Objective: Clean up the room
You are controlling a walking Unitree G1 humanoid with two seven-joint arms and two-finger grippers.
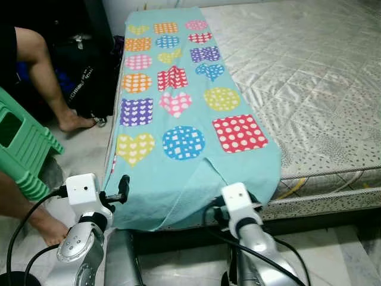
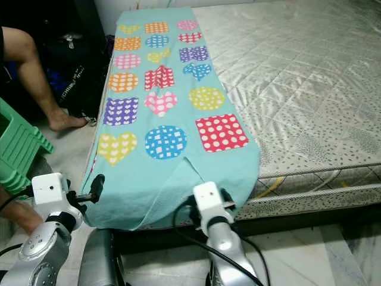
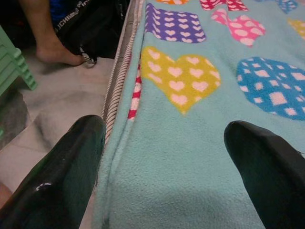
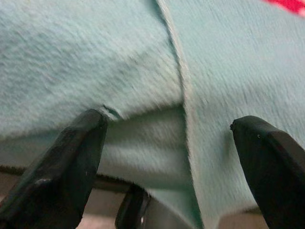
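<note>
A fleecy teal blanket (image 1: 178,119) with coloured hearts lies on the quilted mattress (image 1: 309,89); a green stool (image 1: 21,149) stands at the frame's left. Left gripper (image 3: 167,171) and right gripper (image 4: 167,157) are both spread wide at the blanket's hanging edge, holding nothing.

2 silver arms, white wrist boxes, black cables; each gripper has 2 glossy black fingers (image 3: 62,176).

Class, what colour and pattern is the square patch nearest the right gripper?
The square patch is red with white dots, clearest in the left eye view, beyond the right gripper.
</note>
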